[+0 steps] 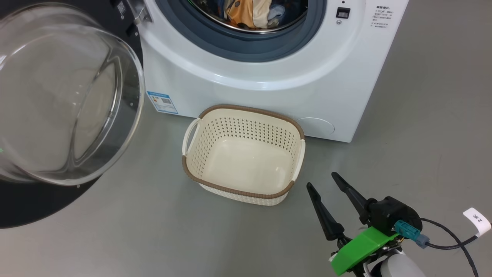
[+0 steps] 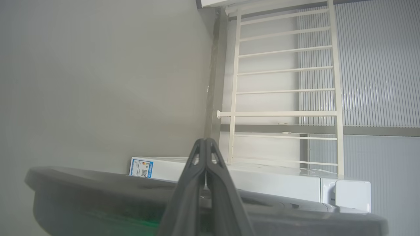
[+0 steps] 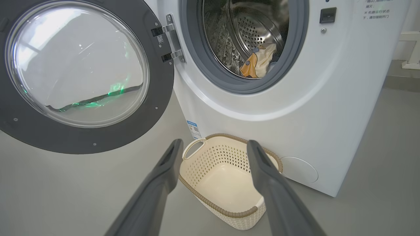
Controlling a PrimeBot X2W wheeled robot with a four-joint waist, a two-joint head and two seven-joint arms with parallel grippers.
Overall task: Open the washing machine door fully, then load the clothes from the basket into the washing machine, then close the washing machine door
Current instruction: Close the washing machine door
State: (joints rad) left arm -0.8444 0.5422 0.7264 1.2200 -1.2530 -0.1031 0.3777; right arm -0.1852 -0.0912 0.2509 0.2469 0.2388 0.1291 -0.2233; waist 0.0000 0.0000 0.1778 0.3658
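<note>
Right arm pose: in the head view the right pincer (image 1: 322, 181) rises from about 5 o'clock, its two long dark fingers slanting toward 11 o'clock above the grey floor (image 1: 423, 146). A green bracket and a black cable sit at its wrist.
Right pincer state: spread wide and pinching nothing, with the tips well apart.
Left pincer state: in the left wrist view the left pincer (image 2: 205, 141) has its fingers pressed together along their length, with nothing between them. They rise over a dark curved rim; whether they touch it cannot be told.
Washing machine door: the washing machine door (image 1: 65, 96) stands swung wide at 9 o'clock of the drum opening. It is hinged on that side, and its glass bowl bulges toward the head camera.
Clothes: the clothes (image 1: 250, 13) lie inside the steel drum at its lower part, cream and orange with some blue, at 12 o'clock in the head view.
Basket: the basket (image 1: 246, 109) sits on the floor at 6 o'clock of the opening, just beside the front of the washing machine (image 1: 269, 92), with bare cream walls and bottom.
Edges: the basket's near right corner lies at 9 o'clock of the right fingertips, near but apart. The door's black rim lies well apart at 9 o'clock.
Open room: bare floor spreads from 3 to 6 o'clock of the basket and between the basket and the door.
</note>
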